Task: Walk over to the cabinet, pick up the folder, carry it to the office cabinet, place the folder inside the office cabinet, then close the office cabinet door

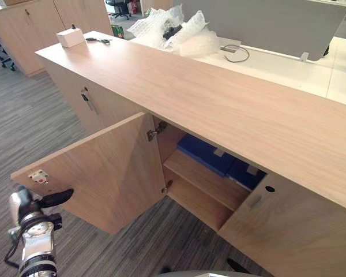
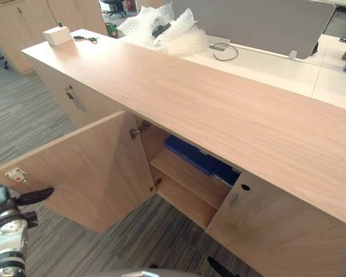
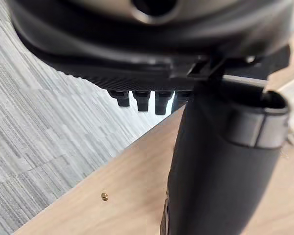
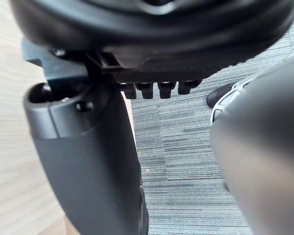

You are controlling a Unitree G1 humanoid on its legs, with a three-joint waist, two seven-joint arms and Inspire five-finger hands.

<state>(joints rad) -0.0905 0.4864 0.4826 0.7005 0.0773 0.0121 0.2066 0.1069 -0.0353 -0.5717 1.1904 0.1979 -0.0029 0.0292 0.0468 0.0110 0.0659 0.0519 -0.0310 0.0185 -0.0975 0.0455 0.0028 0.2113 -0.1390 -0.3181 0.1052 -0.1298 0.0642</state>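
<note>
Grey striped carpet [image 1: 23, 127] covers the office floor. At the lower left of the head views, the left hand [image 1: 33, 214] sits just beside the free edge of the open door [image 1: 104, 173]. Its fingers [image 3: 143, 100] are extended and grasp nothing; whether it touches the door cannot be confirmed. In its wrist view, the right hand [image 4: 88, 147] hangs over the carpet beside a wooden panel, fingers relaxed and empty.

The office cabinet [image 1: 219, 98] runs diagonally across the frame. Its open compartment at centre holds two shelves. The blue folder [image 1: 205, 153] lies on the upper shelf, with its rear part hidden beneath the cabinet top. The lower shelf is only partly visible.

At the upper left, a small white box [image 1: 70, 37] stands on the cabinet top, near a dark item too small to identify. Beyond lie bubble wrap [image 1: 173, 29] and a grey partition [image 1: 265, 23].
</note>
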